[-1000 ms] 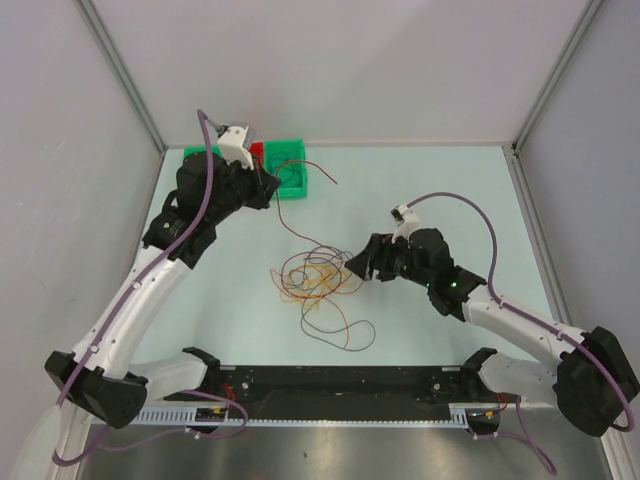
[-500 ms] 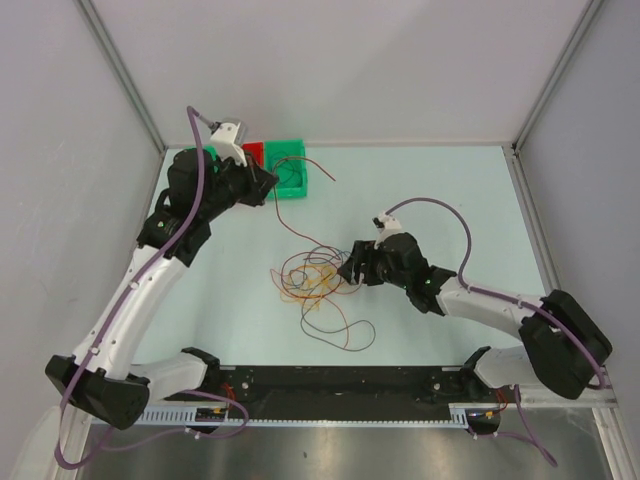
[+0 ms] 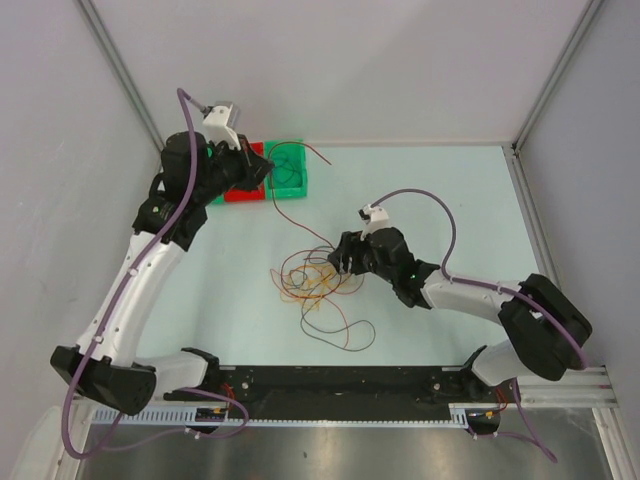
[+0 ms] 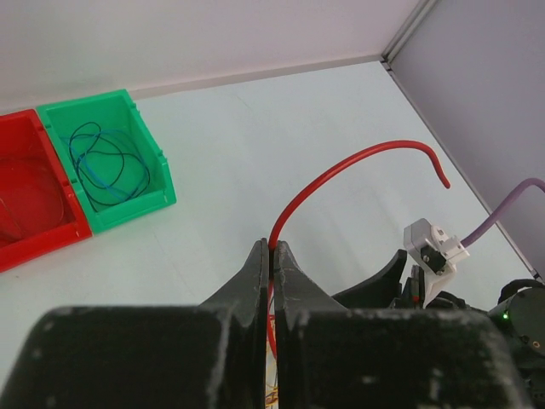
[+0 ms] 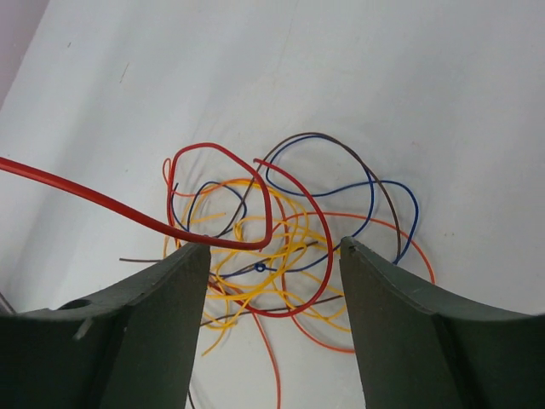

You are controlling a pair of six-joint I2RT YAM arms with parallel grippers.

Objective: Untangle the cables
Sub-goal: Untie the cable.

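**Left arm holds one red strand high; right arm stands over the knot.**

On the pale table (image 3: 430, 200), the left gripper (image 4: 272, 256) sits raised at the far-left corner, just beside the green bin (image 4: 145, 200) and the red bin (image 4: 43, 247). Its jaws are pressed together on a red cable (image 4: 341, 166), likely so the strand draws taut out of the pile and toward a bin by colour. The green bin already has dark and blue wires coiled in it. The right gripper (image 5: 272, 247) hovers low with its jaws apart and empty, straddling the cables (image 3: 315, 280) mid-table, probably to pin the heap. The red cable's far end loops through the yellow and orange strands.
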